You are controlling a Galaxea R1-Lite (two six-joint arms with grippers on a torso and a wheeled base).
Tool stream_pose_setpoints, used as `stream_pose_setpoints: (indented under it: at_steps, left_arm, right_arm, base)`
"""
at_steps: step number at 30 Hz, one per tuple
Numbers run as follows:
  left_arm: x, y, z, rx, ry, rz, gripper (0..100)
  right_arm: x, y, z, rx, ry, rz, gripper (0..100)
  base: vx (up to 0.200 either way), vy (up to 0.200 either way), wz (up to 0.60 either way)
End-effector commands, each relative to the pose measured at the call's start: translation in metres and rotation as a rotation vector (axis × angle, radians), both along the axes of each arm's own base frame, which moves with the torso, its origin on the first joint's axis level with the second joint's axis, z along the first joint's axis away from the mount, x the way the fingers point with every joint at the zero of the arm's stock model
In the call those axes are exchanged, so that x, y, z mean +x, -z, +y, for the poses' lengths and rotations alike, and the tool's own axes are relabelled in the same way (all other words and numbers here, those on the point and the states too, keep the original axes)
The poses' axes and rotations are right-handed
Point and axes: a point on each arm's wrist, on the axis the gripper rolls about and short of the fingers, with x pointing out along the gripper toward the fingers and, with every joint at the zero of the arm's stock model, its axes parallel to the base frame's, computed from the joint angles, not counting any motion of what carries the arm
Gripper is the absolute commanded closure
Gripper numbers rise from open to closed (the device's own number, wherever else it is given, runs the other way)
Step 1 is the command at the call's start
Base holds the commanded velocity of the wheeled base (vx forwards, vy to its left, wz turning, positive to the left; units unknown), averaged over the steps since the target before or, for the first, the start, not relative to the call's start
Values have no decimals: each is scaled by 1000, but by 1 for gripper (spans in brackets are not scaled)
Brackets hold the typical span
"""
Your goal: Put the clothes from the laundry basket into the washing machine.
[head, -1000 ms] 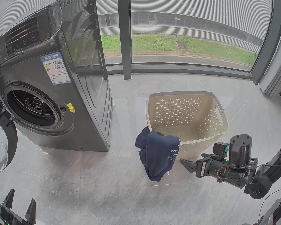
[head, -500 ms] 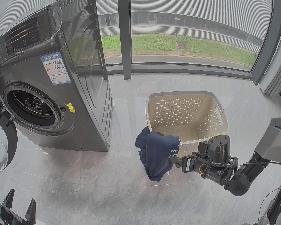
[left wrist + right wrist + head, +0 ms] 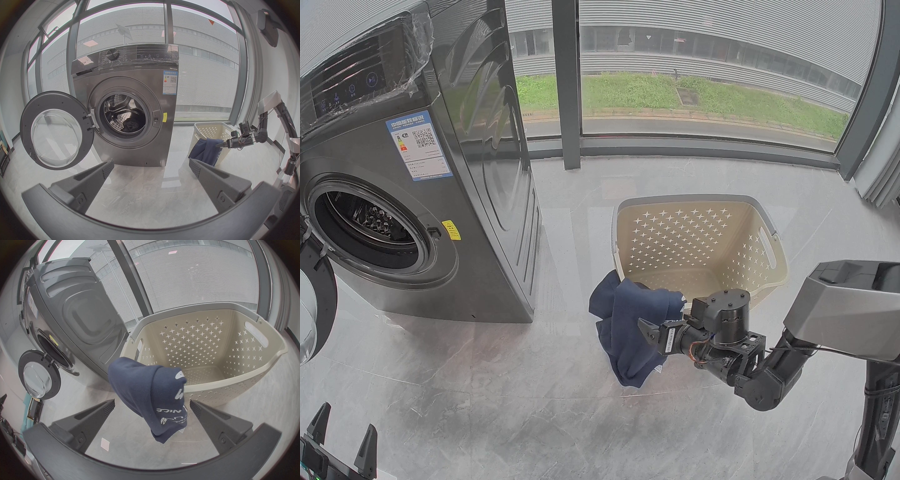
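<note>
Hovering with fingers spread, the right end effector (image 3: 647,330) has its tips at the navy shirt (image 3: 625,359) but is not closed on it; the left end effector (image 3: 341,437), also spread, sits low and well apart. The shirt drapes over the basket (image 3: 700,200) rim at the near corner on the washer (image 3: 425,206) side, long axis vertical, lower end hanging outside toward the floor (image 3: 487,387). With the basket bottom bare and a dark item (image 3: 131,125) in the open drum, this looks like the last piece.
</note>
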Motion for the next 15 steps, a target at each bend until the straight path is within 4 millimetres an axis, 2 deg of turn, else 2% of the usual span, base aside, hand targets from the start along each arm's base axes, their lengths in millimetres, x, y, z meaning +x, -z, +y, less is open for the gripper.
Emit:
stream_pose_setpoints:
  at_steps: [1,4,9,15]
  left_arm:
    - [1,5,0,-3,0,9,0]
    - [1,5,0,-9,-2,10,0]
    - [1,5,0,-16,-5,7,0]
    - [1,5,0,-18,-5,10,0]
  right_arm:
    - [11,25,5,-28,2,24,0]
    - [19,28,7,-27,-2,-10,0]
    - [29,22,8,-12,2,-50,0]
    - [28,21,14,-9,-13,-58,0]
  base:
    - [0,0,0]
    - [0,0,0]
    - [0,0,0]
    - [0,0,0]
